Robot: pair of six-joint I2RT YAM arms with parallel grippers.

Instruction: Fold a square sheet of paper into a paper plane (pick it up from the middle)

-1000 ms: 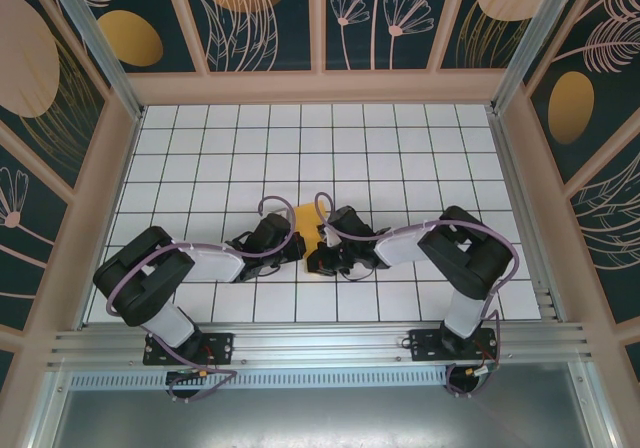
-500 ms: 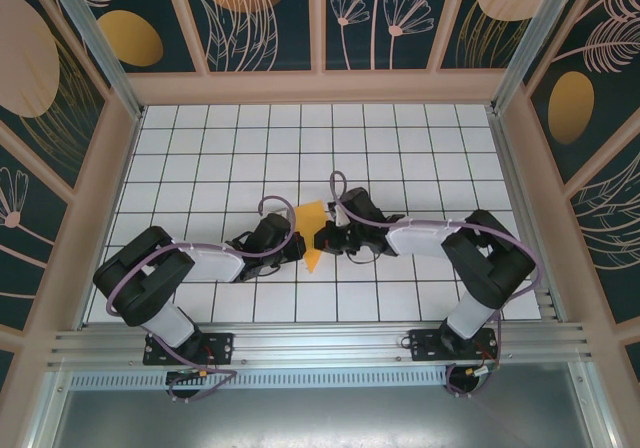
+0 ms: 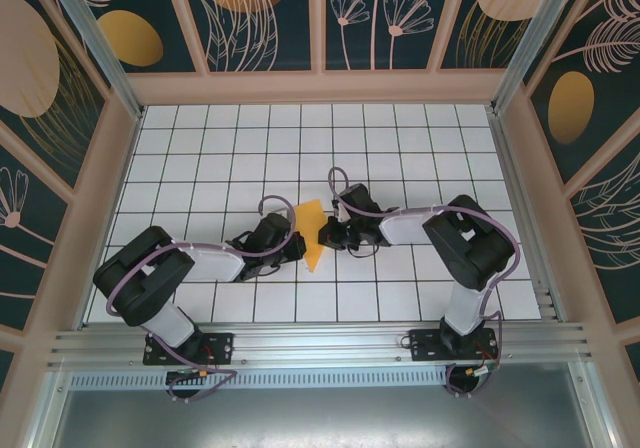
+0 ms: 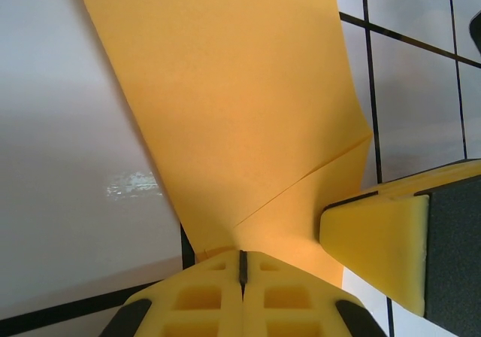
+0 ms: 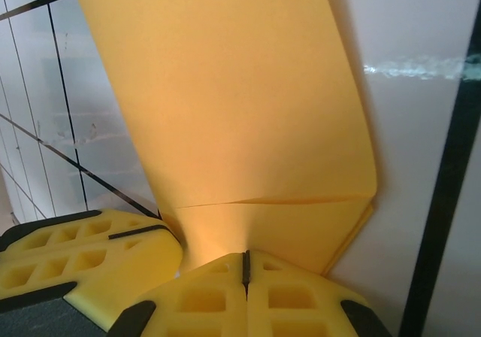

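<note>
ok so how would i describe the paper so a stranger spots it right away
Start at the white grid table and go to its middle. There the left pincer and right pincer are both pinched shut on the orange-yellow paper. It is a thin, plain, creased sheet over the tiles, unlike the orange oval prints, which are up on the walls.

Right claw [image 5: 245, 262] pinches the creased orange-yellow paper [image 5: 233, 104].
</note>
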